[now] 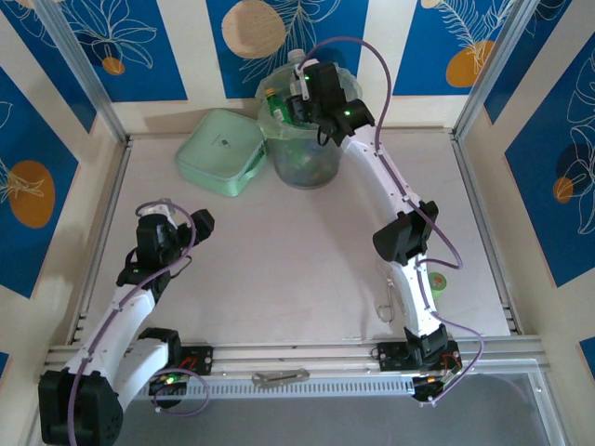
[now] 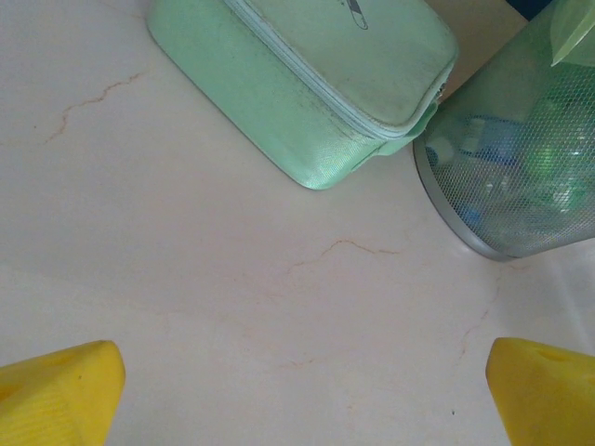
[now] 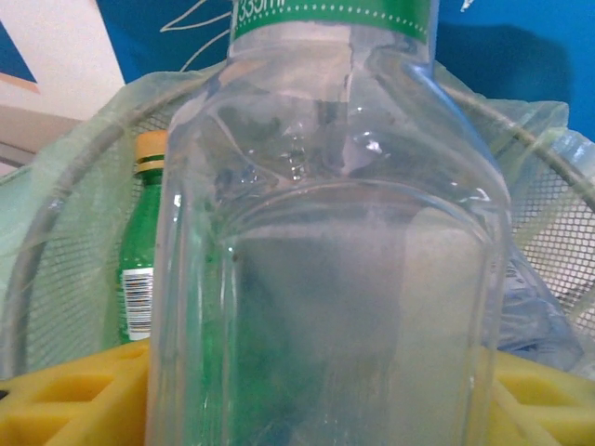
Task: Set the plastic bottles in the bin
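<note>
Blue wall behind clear green-labelled bottle in right hand above bin; left hand wide open.

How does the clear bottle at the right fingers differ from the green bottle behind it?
The clear bottle is colourless with a green label band; the green bottle is green with an orange-yellow cap. The clear bottle sits between the right fingers; the green bottle stands upright against the bin wall. Both are plastic.
</note>
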